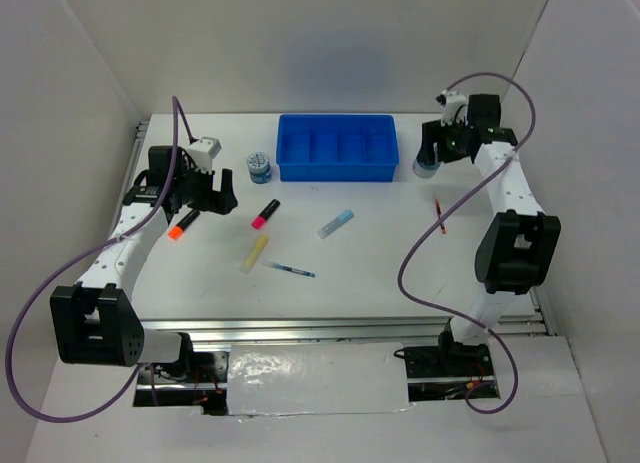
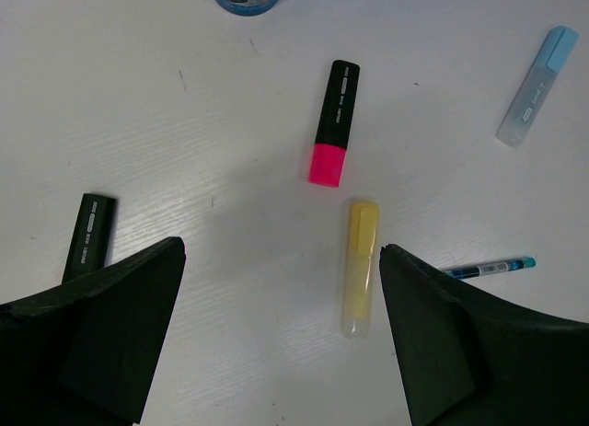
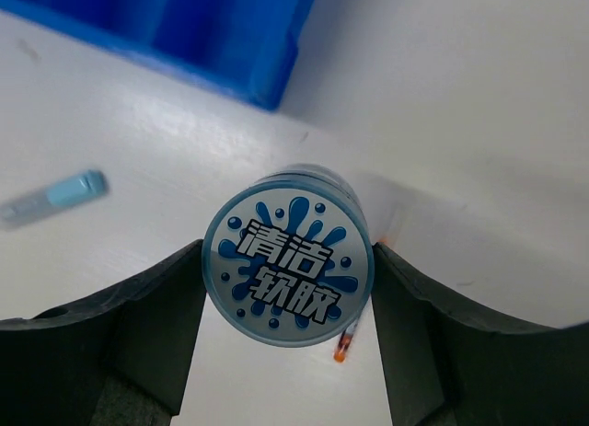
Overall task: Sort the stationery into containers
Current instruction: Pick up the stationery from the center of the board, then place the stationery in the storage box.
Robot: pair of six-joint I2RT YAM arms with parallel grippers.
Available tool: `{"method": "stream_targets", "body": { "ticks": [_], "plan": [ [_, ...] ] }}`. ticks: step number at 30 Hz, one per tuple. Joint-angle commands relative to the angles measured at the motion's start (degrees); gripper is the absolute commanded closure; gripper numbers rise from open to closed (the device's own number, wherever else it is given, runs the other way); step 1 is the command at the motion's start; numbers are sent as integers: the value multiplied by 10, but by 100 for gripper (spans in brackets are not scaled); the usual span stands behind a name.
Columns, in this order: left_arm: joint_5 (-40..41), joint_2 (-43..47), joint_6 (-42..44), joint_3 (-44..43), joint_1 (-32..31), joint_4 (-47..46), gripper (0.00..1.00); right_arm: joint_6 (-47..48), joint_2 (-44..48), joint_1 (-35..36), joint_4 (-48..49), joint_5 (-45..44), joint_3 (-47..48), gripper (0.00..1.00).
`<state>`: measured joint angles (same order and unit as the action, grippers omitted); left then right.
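The left arm reaches forward, its left gripper (image 1: pixel 205 195) pointing down with jaws wide apart. The right arm stretches far, its right gripper (image 1: pixel 431 155) clamping a round tub (image 3: pixel 287 265) between both fingers.

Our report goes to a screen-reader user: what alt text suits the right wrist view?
The right gripper clasps a round blue-and-white tub, its printed top facing the camera. Beyond lie the corner of a blue tray and a light blue highlighter.
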<state>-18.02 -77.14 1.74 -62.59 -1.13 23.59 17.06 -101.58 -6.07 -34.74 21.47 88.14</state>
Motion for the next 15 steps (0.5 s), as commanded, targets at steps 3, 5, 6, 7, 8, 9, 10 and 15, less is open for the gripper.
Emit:
{"method": "stream_targets", "body": {
  "ticks": [3,5,6,7,8,9,10,15],
  "plan": [
    [-14,1,14,-12,-2,-21,1,-44,34,18,4,20,169,72],
    [-11,-1,13,-10,-1,-25,1,-63,3,37,22,10,204,74],
    [-11,0,12,-9,-1,-28,1,-69,-8,43,28,9,237,76],
    [-11,-2,11,-9,-1,-29,1,-78,-35,51,44,5,253,77],
    [-11,-4,10,-7,0,-33,1,-83,-52,58,52,-3,266,78],
    [-12,-5,5,-6,1,-36,1,-91,-66,77,60,-9,298,80],
    [-16,-9,3,-6,2,-41,1,-97,-101,84,70,-17,314,81],
    [-25,-10,-12,-3,5,-52,1,-121,-219,112,77,-45,436,84]
  ]
}}
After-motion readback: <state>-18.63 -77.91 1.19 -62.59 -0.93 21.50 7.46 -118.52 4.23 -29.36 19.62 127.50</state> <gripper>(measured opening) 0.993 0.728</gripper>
